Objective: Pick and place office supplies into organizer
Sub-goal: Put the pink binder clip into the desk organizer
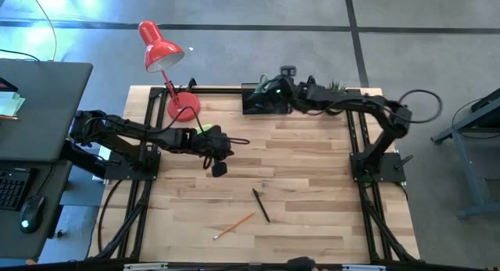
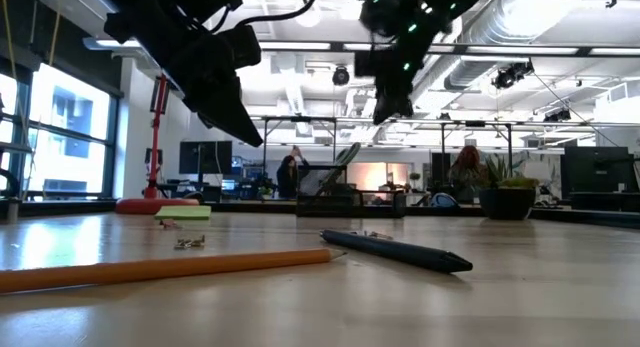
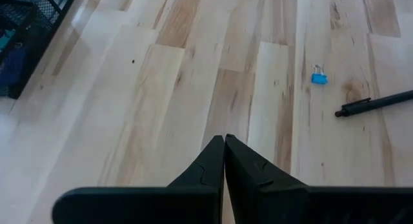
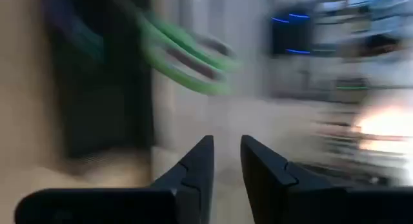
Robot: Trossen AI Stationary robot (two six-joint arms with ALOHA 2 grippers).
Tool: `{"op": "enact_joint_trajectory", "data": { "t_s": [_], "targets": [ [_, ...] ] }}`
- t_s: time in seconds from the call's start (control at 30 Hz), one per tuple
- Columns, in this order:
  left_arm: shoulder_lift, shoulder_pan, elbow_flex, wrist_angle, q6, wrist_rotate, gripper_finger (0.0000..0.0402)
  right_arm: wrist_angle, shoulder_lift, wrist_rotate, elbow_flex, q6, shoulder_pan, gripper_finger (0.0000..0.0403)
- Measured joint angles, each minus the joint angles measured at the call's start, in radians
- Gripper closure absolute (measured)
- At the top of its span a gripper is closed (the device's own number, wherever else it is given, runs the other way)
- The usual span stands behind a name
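Standing in the organizer (image 1: 262,101) at the far edge of the worktop (image 1: 312,193), the green-handled scissors (image 4: 184,59) show their loops just ahead of the right end effector (image 1: 275,90), so that item looks placed. The right end effector (image 4: 226,162) hovers over the organizer with its fingers slightly apart and nothing between them. A lime-green sticky-note pad (image 2: 183,213) lies near the red lamp's base (image 1: 183,107), behind the left end effector (image 1: 219,168) as seen from the front edge (not yet stored, as far as can be told).

Well out from both arms, toward the near edge, a dark pen (image 1: 260,205) and an orange pencil (image 1: 233,225) lie loose on the wood, close to each other, and a tiny blue binder clip sits ahead of the left end effector (image 3: 224,143), whose fingers are pressed together and empty above bare boards. Judging by this, the job is partly done: scissors in, with pen, pencil, pad and clip left.
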Motion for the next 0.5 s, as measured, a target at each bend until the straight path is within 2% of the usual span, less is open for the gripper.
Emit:
{"op": "enact_joint_trajectory", "data": {
  "t_s": [0.1,0.17,0.23,0.3,0.5],
  "targets": [
    [0.0,-0.012,0.0,0.009,-0.004,-0.02,0.0401,-0.106,-0.054,-0.341,0.0,0.296,-0.047,0.0336],
    [0.0,-0.012,0.0,0.02,-0.005,-0.024,0.0401,-0.117,-0.067,-0.584,-0.013,0.437,-0.082,0.0336],
    [0.0,-0.009,0.0,0.027,-0.008,-0.024,0.0401,-0.115,-0.065,-0.725,-0.045,0.501,-0.101,0.0336],
    [0.0,-0.009,0.0,0.036,-0.013,-0.025,0.0401,-0.09,-0.044,-0.75,-0.083,0.502,-0.098,0.0336],
    [0.0,-0.009,0.0,0.037,-0.034,-0.024,0.0401,0.122,0.076,-0.692,-0.159,0.466,-0.065,0.0336]
  ]
}}
